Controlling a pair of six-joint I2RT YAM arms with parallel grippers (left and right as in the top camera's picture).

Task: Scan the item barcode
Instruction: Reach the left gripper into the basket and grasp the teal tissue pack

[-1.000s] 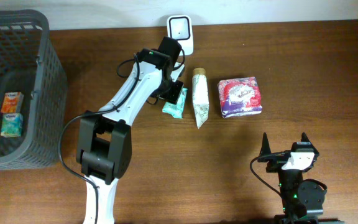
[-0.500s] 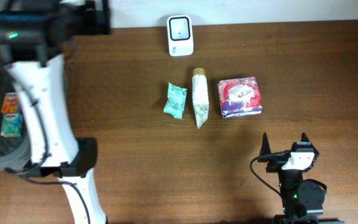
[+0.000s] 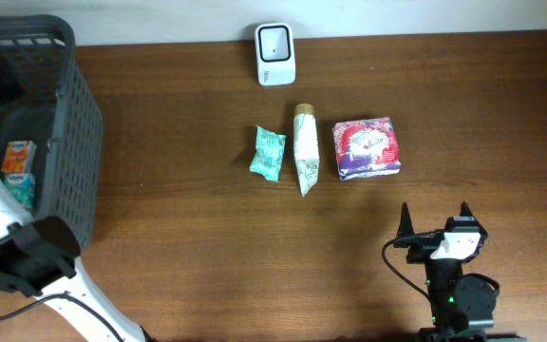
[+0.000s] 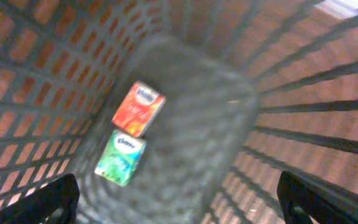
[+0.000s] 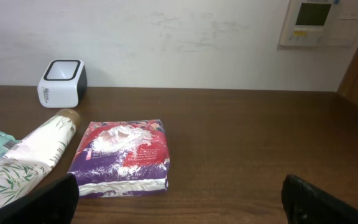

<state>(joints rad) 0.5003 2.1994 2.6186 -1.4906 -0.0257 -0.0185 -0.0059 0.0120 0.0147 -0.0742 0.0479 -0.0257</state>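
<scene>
The white barcode scanner point(image 3: 274, 54) stands at the table's far edge, also in the right wrist view as scanner point(image 5: 63, 83). In front of it lie a teal packet point(image 3: 268, 153), a white pouch point(image 3: 305, 150) and a purple-red packet point(image 3: 367, 148). My left gripper point(image 4: 179, 208) hangs open over the inside of the grey basket point(image 3: 76, 142), above an orange pack point(image 4: 139, 108) and a green pack point(image 4: 121, 157), holding nothing. My right gripper point(image 3: 435, 218) rests open near the front edge, apart from the purple-red packet point(image 5: 122, 158).
The basket's mesh walls point(image 4: 303, 81) surround the left gripper's view. My left arm point(image 3: 27, 256) reaches up from the front left corner. A wall panel point(image 5: 319, 22) hangs behind the table at the right. Bare wood lies between the packets and the right gripper.
My left arm has swung from beside the scanner to over the basket at the left, leaving the teal packet on the table with its jaws now open. The right arm has not moved.
</scene>
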